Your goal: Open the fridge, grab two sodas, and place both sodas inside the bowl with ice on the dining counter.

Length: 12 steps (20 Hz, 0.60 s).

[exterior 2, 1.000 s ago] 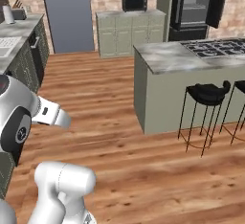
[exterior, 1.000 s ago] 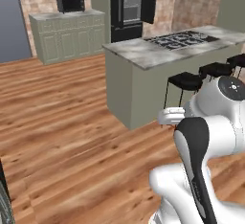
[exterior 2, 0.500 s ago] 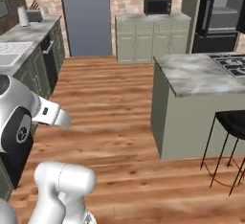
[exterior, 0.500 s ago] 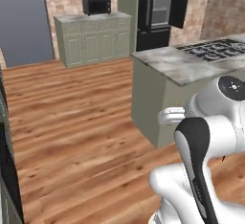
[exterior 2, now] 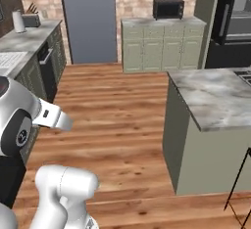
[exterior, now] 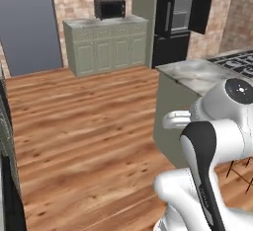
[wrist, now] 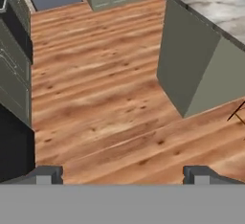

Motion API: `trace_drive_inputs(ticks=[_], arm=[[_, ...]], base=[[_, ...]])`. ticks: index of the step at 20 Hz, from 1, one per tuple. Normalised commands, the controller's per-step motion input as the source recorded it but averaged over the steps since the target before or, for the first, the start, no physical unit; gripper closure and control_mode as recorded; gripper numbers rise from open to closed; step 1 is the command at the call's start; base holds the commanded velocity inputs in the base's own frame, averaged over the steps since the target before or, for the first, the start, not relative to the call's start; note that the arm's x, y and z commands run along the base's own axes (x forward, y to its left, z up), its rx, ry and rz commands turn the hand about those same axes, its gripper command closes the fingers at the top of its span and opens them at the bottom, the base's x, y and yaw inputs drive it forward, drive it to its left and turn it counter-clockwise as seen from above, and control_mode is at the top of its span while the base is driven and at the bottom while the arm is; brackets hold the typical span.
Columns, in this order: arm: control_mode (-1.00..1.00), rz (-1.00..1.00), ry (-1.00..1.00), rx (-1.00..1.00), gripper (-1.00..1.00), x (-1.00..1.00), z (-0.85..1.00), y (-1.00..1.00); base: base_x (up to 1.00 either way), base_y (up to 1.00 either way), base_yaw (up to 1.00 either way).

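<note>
Across the floor, one fridge [exterior: 179, 18]

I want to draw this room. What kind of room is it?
It looks like a home kitchen. There is a black microwave on green cabinets, a tall black fridge, and a marble island with a stovetop.

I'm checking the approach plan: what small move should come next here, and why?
Probably drive the base on toward the fridge. It stands across the wood floor at the back wall, far from the arm, beyond the corner of the stovetop counter. The gripper is open, holds nothing, and looks down at bare floor, so there is nothing to grasp yet.
</note>
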Motion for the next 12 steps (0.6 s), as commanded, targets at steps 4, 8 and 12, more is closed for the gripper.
trace_drive_inputs(ticks=[4, 8, 12], arm=[[1.0, 0.0, 0.0, 0.0, -1.0, 0.0, 0.0, 0.0], [1.0, 0.0, 0.0, 0.0, -1.0, 0.0, 0.0, 0.0], [1.0, 0.0, 0.0, 0.0, -1.0, 0.0, 0.0, 0.0]], base=[[1.0, 0.6, -0.22], [0.95, 0.65, -0.33], [0.94, 0.67, -0.35]])
